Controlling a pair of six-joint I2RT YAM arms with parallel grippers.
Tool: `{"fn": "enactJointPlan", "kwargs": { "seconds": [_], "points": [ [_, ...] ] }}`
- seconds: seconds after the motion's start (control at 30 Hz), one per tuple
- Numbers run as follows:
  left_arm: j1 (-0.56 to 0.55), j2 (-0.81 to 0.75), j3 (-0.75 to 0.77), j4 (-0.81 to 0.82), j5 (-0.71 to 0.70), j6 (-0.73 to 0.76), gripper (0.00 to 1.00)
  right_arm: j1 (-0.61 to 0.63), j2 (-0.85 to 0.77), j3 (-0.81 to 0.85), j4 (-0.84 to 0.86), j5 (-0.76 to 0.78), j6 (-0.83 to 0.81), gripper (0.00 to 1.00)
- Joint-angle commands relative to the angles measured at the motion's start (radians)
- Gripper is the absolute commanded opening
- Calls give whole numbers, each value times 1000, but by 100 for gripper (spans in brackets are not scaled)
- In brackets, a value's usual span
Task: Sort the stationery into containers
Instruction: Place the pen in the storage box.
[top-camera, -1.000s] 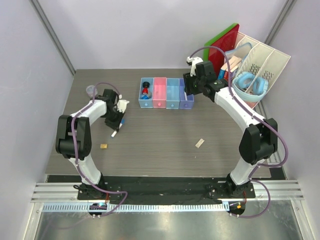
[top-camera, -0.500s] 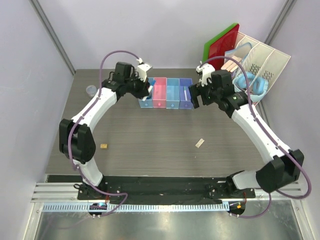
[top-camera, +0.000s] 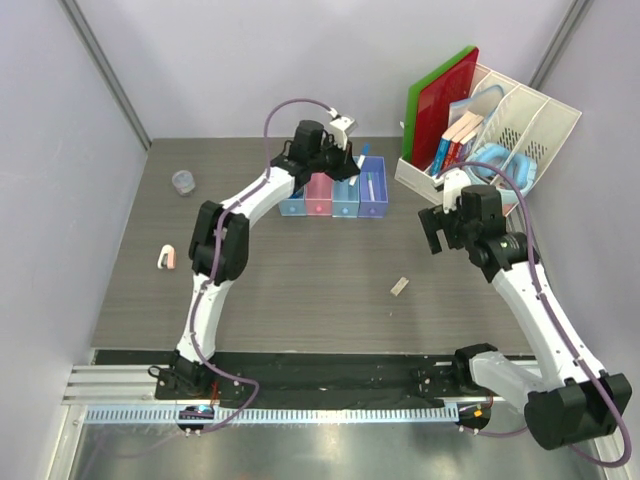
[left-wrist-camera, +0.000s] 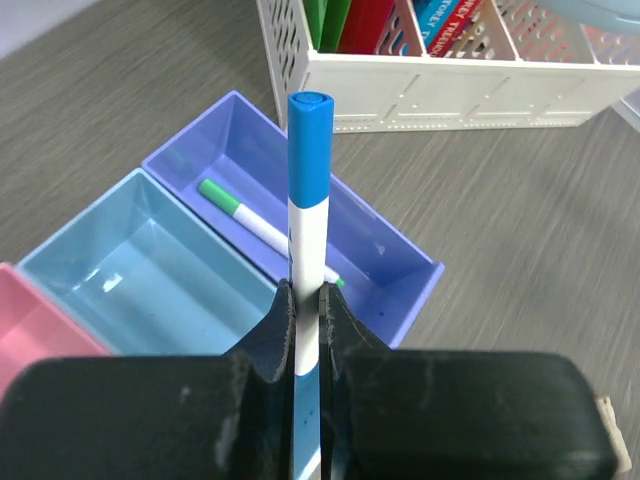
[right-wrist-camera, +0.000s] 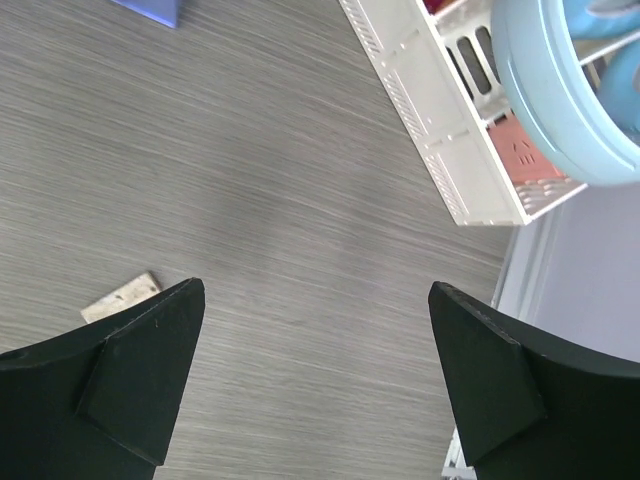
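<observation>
My left gripper (top-camera: 347, 166) is shut on the blue-tipped white marker (left-wrist-camera: 308, 180) and holds it upright over the lavender tray (left-wrist-camera: 400, 250), near its border with the light blue tray (left-wrist-camera: 150, 270). The white pen with green tip (left-wrist-camera: 250, 222) lies in the lavender tray (top-camera: 373, 190). The row also has the pink tray (top-camera: 318, 192) and the blue tray (top-camera: 291, 207), partly under my arm. My right gripper (top-camera: 440, 225) is open and empty above the table; the whitish eraser block (right-wrist-camera: 120, 297) lies beside its left finger and shows on the table (top-camera: 400, 287).
The white slotted file rack (top-camera: 500, 130) with books and light-blue headphones (right-wrist-camera: 560, 100) stands at the back right. A pinkish-white roll (top-camera: 166, 258) lies at the left. A small clear cup (top-camera: 183, 181) sits at the back left.
My left gripper has carried the marker up and right from the table at the left to the lavender tray. My right gripper has drawn back from the trays toward the near right.
</observation>
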Motion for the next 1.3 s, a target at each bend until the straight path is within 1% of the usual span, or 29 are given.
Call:
{"fn": "enactJointPlan", "kwargs": {
  "seconds": [0.0, 0.2, 0.27, 0.37, 0.53, 0.63, 0.73, 1.0, 1.03, 1.1, 1.2, 1.23, 1.27],
  "points": [
    [-30, 47, 122, 95, -39, -66, 0, -32, -71, -47, 11, 4, -39, 100],
    [-44, 139, 245, 118, -37, -75, 0, -57, -80, -56, 28, -24, -15, 100],
    [-46, 156, 253, 127, -30, -103, 0, -63, -83, -56, 30, -30, -14, 100],
    [-50, 159, 236, 143, -27, -129, 0, -69, -81, -48, 31, -41, -9, 100],
    [-49, 161, 149, 173, -39, -167, 0, -72, -80, -27, 30, -52, -2, 100],
    [-43, 167, 113, 196, -21, -228, 0, -75, -84, -27, 30, -64, 1, 100],
    [-34, 181, 101, 204, -7, -287, 0, -80, -92, -31, 30, -67, 3, 100],
    [-29, 213, 129, 190, 16, -342, 1, -92, -111, -37, 27, -76, 6, 100],
    [-29, 218, 132, 184, 21, -345, 7, -92, -114, -37, 25, -76, 4, 100],
    [-27, 221, 132, 184, 24, -350, 24, -92, -112, -36, 24, -76, 4, 100],
    [-23, 224, 132, 186, 24, -356, 28, -92, -109, -36, 22, -82, 3, 100],
    [-21, 225, 132, 186, 22, -356, 32, -92, -106, -34, 24, -90, 3, 100],
    [-18, 224, 132, 189, 25, -362, 38, -93, -103, -33, 24, -93, 3, 100]
  ]
}}
